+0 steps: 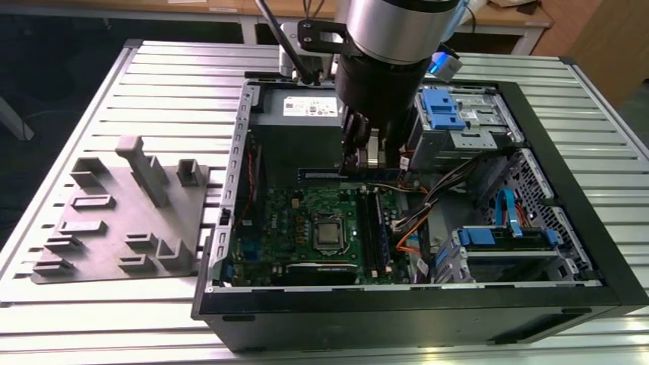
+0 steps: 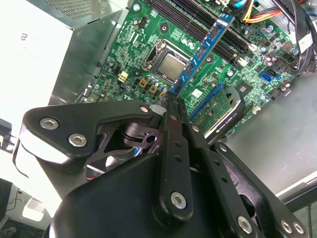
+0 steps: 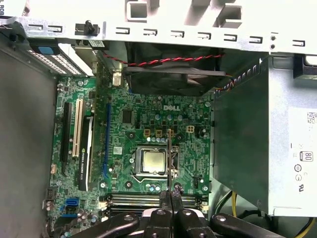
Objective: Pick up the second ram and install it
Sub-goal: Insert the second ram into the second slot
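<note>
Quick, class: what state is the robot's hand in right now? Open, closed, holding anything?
The hand: closed, holding the second ram over the motherboard.

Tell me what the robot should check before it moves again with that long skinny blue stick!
1. Grip: the gripper is shut on the long, thin, dark blue memory stick: ok.
2. Stick is over the large green motherboard: ok.
3. Stick lined up with the long black slots: not ok, it looks crosswise to them.
4. Stick pushed into a slot: not ok, it looks held above the board.
5. A free slot is waiting: cannot tell.
</note>
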Robot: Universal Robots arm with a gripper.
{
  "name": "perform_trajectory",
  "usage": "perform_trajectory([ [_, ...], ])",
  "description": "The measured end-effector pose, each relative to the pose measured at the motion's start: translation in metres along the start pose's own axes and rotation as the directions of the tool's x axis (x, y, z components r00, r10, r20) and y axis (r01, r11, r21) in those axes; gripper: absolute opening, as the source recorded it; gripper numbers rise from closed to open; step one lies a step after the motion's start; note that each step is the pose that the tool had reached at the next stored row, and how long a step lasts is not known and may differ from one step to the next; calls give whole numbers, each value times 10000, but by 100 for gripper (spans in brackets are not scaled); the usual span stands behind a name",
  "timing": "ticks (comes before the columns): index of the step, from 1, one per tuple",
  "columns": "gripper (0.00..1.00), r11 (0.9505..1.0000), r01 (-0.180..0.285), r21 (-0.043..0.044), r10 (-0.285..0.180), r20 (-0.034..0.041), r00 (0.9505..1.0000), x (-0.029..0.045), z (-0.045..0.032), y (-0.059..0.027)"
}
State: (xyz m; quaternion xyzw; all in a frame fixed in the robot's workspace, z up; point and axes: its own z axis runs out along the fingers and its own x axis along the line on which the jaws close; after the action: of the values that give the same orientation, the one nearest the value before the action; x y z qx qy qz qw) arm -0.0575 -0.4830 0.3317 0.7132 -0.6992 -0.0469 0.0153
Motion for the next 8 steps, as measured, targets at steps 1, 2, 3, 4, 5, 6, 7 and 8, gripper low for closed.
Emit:
perform_trajectory([
  [1,8,10000,-1,0,1,0,10000,0,0,0],
  [2,8,10000,-43,1,43,4,10000,0,1,0],
  [3,8,9999,-165,7,165,15,9999,0,1,0],
  [4,8,9995,-318,14,318,29,9995,0,2,0],
  [5,8,9989,-476,21,476,42,9989,0,2,-1],
  [6,8,9978,-660,28,660,59,9978,0,2,0],
  [7,8,9965,-830,35,830,72,9965,0,2,-1],
  [8,8,9950,-1000,41,1000,85,9950,0,2,-1],
])
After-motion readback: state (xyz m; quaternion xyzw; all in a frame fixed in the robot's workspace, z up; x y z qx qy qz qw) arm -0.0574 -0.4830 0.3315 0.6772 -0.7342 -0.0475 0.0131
